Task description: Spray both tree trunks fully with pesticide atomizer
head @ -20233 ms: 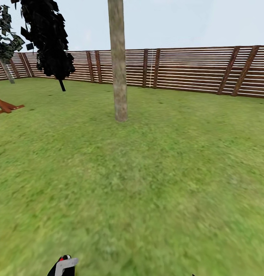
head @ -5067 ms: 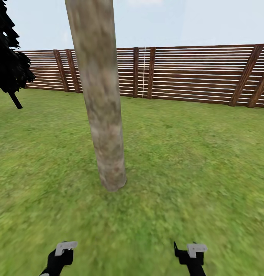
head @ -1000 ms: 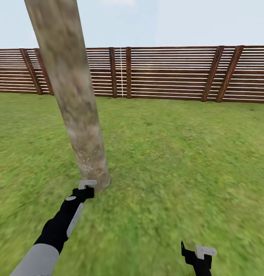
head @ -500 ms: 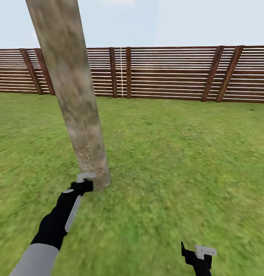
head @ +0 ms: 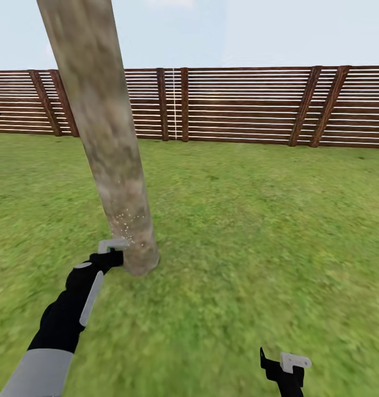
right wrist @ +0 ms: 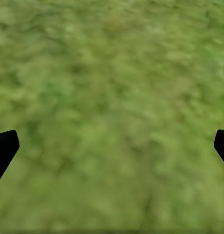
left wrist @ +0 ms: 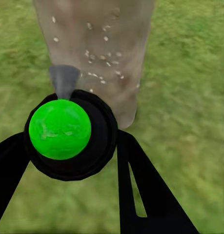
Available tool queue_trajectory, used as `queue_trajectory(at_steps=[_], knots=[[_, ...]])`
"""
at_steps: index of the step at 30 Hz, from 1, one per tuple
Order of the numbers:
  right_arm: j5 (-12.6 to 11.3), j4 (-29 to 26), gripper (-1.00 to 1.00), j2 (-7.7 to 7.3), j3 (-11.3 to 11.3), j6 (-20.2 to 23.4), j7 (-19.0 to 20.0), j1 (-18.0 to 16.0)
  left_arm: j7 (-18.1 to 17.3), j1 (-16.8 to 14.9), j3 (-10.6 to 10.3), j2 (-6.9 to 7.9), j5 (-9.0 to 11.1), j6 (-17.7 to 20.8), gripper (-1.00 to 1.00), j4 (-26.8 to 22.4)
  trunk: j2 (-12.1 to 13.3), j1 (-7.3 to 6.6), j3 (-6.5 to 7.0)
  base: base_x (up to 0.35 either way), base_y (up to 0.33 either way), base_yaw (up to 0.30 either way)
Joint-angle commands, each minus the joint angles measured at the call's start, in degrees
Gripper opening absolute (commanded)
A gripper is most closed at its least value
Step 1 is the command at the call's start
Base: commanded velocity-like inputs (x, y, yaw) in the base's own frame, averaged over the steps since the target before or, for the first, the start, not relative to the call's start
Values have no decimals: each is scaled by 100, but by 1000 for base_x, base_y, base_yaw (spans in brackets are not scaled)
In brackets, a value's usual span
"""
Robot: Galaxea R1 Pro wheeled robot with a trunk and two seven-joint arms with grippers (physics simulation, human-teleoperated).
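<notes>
1. Jaws of the left gripper (left wrist: pixel 68 146) are clenching the pesticide atomizer (left wrist: pixel 70 134), a round dark body with a bright green cap facing the wrist camera and a grey nozzle (left wrist: pixel 64 80) pointing at the tree trunk (left wrist: pixel 94 48).
2. Jaws of the right gripper (right wrist: pixel 112 141) are standing released and wide apart, with only blurred lawn (right wrist: pixel 112 97) lying between their dark tips.
3. Left arm (head: pixel 68 309), seen from the head camera, is reaching forward and ending just beside the base of the tree trunk (head: pixel 109 149); whether the left gripper (head: pixel 109 251) is touching the bark cannot be told.
4. Pale specks (head: pixel 126 220) are dotting the lower part of the mottled grey-beige trunk, just above the nozzle; the same specks (left wrist: pixel 102 53) are showing in the left wrist view.
5. Right gripper (head: pixel 286 366) is hanging low over the grass at the robot's right, well apart from the trunk.
6. Lawn (head: pixel 255 220) is stretching back to a brown slat fence (head: pixel 239 105) under a pale sky.
</notes>
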Motion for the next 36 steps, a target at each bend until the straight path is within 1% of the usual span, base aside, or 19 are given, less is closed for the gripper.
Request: queue_trajectory(at_steps=[1,2,4,7,10,12,14,16,18,20,22,24,26,29,30,31,32,35,36], knots=[[0,0,100,0,0,-1,0,0,-4,-1,61,55,9,2,-100,0,0,0,0,0,0,0],[0,0,100,0,0,0,0,3,-3,-1,79,159,20,2,-100,3,0,0,0,0,0,0],[0,0,100,0,0,-3,0,3,-5,2,66,254,39,3,-100,0,0,0,0,0,0,0],[0,0,100,0,0,-2,0,0,-1,0,-7,184,46,205,-100,-218,0,0,0,36,0,0],[0,0,100,0,0,-3,0,3,9,1,-194,79,44,342,-100,-545,0,0,0,204,0,0],[0,0,100,0,0,-4,0,1,11,10,-219,92,34,408,-100,-636,0,0,0,41,0,0],[0,0,100,0,0,0,0,5,12,7,-158,135,24,420,-100,-649,0,0,0,9,0,0],[0,0,100,0,0,0,0,4,5,0,144,172,27,437,-100,-656,0,0,0,2,0,0],[0,0,100,0,0,1,0,1,-3,1,257,186,37,441,-100,-660,0,0,0,0,0,0],[0,0,100,0,0,-2,0,0,-3,13,172,133,35,442,-100,-689,0,0,0,0,0,0],[0,0,100,0,0,-2,0,0,14,7,-240,89,38,452,-100,-782,0,0,0,-126,0,0],[0,0,100,0,0,1,0,0,23,0,-380,21,40,546,-100,-880,0,0,0,-210,0,0],[0,0,100,0,0,0,0,0,27,-13,-421,-47,33,610,-100,-984,0,0,0,-38,0,0],[0,0,100,0,0,3,0,0,25,-114,-373,5,27,630,-100,-1002,0,0,0,-4,0,0],[0,0,100,0,0,4,0,4,22,-164,-278,29,25,704,-100,-1000,0,0,0,0,0,0],[0,0,100,0,0,4,0,1,12,-193,-44,42,34,922,-100,-1003,0,0,0,0,0,0],[0,0,100,0,0,4,0,0,7,-204,72,46,38,1055,-100,-1004,0,0,0,0,0,0],[0,0,100,0,0,4,0,1,4,-214,93,-25,42,1147,-100,-1028,0,0,0,0,0,0],[0,0,100,0,1,4,0,0,5,-249,-20,-85,43,1165,-100,-1041,0,0,0,0,0,0]])
